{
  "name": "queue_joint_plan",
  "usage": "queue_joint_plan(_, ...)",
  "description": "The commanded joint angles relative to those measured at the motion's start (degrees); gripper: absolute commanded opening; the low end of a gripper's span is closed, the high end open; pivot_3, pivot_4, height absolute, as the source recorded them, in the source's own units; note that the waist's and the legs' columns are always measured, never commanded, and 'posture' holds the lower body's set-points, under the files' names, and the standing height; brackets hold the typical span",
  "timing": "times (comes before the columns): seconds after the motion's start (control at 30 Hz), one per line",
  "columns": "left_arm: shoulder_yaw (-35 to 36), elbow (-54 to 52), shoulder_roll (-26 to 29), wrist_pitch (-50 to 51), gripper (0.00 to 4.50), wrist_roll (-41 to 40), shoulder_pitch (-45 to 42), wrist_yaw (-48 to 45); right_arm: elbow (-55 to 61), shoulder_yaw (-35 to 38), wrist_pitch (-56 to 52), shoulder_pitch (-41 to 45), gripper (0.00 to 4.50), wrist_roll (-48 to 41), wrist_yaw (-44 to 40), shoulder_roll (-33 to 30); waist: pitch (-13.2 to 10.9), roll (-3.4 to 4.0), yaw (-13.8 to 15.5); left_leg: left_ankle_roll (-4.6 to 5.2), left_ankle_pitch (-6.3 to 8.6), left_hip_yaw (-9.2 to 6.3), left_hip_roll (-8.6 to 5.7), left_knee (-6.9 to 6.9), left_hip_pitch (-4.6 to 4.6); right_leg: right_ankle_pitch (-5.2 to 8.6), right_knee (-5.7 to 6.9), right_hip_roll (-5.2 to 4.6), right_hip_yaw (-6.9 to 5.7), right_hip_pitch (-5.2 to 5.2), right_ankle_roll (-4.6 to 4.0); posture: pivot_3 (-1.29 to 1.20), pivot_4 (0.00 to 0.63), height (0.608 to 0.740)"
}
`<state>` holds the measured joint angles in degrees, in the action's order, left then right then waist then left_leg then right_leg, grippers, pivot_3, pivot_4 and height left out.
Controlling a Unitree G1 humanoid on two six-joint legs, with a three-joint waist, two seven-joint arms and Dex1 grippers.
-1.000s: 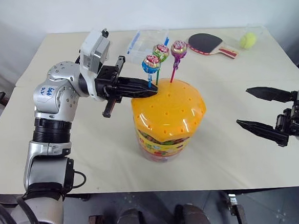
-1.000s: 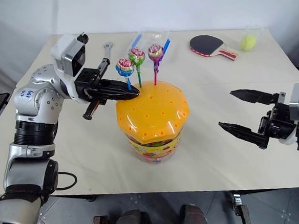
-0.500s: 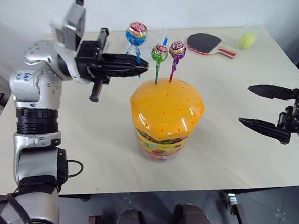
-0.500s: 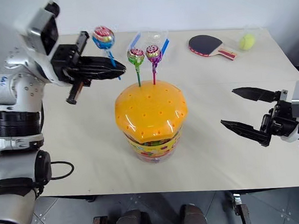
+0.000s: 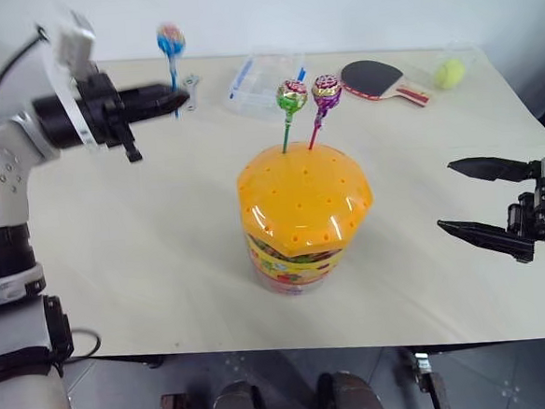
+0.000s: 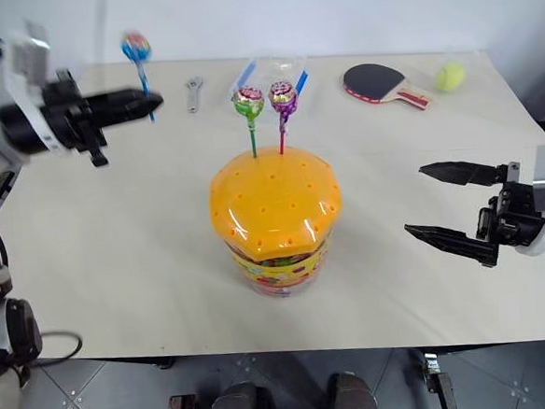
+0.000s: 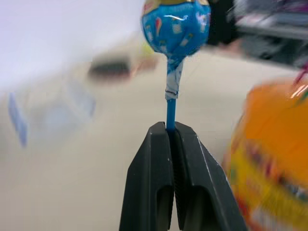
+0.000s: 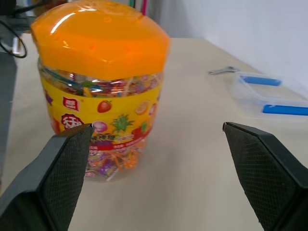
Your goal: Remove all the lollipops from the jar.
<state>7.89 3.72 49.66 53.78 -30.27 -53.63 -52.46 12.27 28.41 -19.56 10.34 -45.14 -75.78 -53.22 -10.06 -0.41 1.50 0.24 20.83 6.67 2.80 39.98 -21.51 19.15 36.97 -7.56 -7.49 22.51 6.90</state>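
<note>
The jar point(image 5: 306, 216) stands mid-table, a clear tub with a domed orange lid and a fruit label. A green lollipop point(image 5: 291, 97) and a purple lollipop point(image 5: 325, 90) stick upright out of holes in the lid. My left gripper point(image 5: 179, 101) hangs above the table's far left part, well away from the jar, shut on the stick of the blue lollipop point(image 5: 170, 41), whose head stands above the fingers point(image 7: 166, 159). Off to the jar's right my right gripper point(image 5: 469, 198) hovers open and holds nothing.
At the back of the table lie a flat clear box with blue clips point(image 5: 262, 78), a small wrench point(image 6: 192, 90), a red and black table tennis paddle point(image 5: 381, 80) and a yellow-green ball in a clear cup point(image 5: 450, 72). The table's front edge runs just below the jar.
My left gripper lifted the blue lollipop out of the jar lid and carried it up and to the left. The right gripper stayed put, open.
</note>
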Motion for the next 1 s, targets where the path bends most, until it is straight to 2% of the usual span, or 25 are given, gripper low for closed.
queue_joint_plan(0.03, 3.0, -5.3, 2.8, 9.7, 0.04, 1.1, 3.5, 7.9, -2.8, -1.0, 2.2, 2.4, 4.50, 1.0, -3.6, -2.1, -0.1, -0.10, 0.0, 0.00, 0.00, -0.02, 0.00, 0.01, -0.01, 0.00, 0.01, 0.00, -0.02, 0.00, 0.00, 0.00, 0.150, 0.740)
queue_joint_plan(0.13, 3.6, -6.3, 5.1, 20.3, 0.04, 2.4, 6.9, 13.4, -5.2, -3.0, 2.8, 5.3, 4.50, 2.3, -3.5, -1.7, -0.1, -0.13, -0.2, 0.00, 0.00, 0.00, 0.01, 0.01, -0.01, 0.00, 0.01, 0.01, -0.02, -0.01, 0.00, 0.00, 0.150, 0.740)
queue_joint_plan(0.3, 2.2, -6.7, 8.2, 30.1, 0.04, 4.9, 11.1, 19.1, -6.4, -5.3, 3.4, 7.0, 4.50, 3.4, -2.9, -0.5, -0.1, -0.14, -0.1, 0.00, 0.00, 0.04, 0.01, -0.02, -0.01, 0.00, 0.01, 0.01, 0.00, 0.02, 0.00, 0.00, 0.150, 0.740)
queue_joint_plan(0.5, -5.2, -1.2, 12.3, 31.1, 0.04, 10.4, 16.9, 23.4, -8.1, -8.0, 4.1, 9.1, 4.50, 4.5, -2.6, 0.8, -0.1, -0.14, -0.1, -0.01, 0.00, 0.11, 0.01, -0.05, 0.02, 0.00, 0.01, 0.02, 0.04, 0.04, 0.00, 0.00, 0.150, 0.740)
queue_joint_plan(0.67, -5.9, 3.5, 10.7, 31.7, 0.04, 11.4, 14.4, 24.3, -8.8, -9.1, 4.3, 10.3, 4.50, 5.1, -2.4, 1.5, -0.1, -0.20, 0.2, -0.06, 0.03, 0.08, 0.01, -0.01, -0.02, 0.00, 0.02, 0.02, 0.01, 0.06, 0.00, 0.00, 0.150, 0.740)
queue_joint_plan(0.7, -5.6, 3.3, 10.7, 31.7, 0.50, 10.9, 14.0, 23.9, -9.0, -9.3, 4.4, 10.5, 4.50, 5.3, -2.4, 1.5, -0.1, -0.20, 0.2, -0.07, 0.03, 0.08, 0.01, 0.00, -0.02, 0.00, 0.03, 0.02, 0.01, 0.05, 0.00, 0.00, 0.150, 0.740)
queue_joint_plan(0.83, -6.6, 0.7, 12.8, 32.5, 1.57, 9.7, 13.1, 21.8, -9.4, -9.2, 4.4, 11.0, 4.50, 5.6, -2.5, 1.5, -0.1, -0.20, -0.1, -0.07, 0.03, 0.12, 0.01, -0.03, -0.02, 0.00, 0.03, 0.03, 0.01, 0.08, 0.00, 0.00, 0.150, 0.740)
queue_joint_plan(1.0, -8.7, -5.9, 19.4, 33.2, 3.19, 6.6, 11.8, 16.0, -9.7, -8.4, 4.6, 10.5, 4.50, 6.1, -2.8, 0.7, -0.1, -0.25, -0.2, -0.08, 0.04, 0.14, 0.03, -0.05, -0.02, 0.00, 0.03, 0.04, 0.04, 0.11, 0.00, 0.00, 0.150, 0.740)
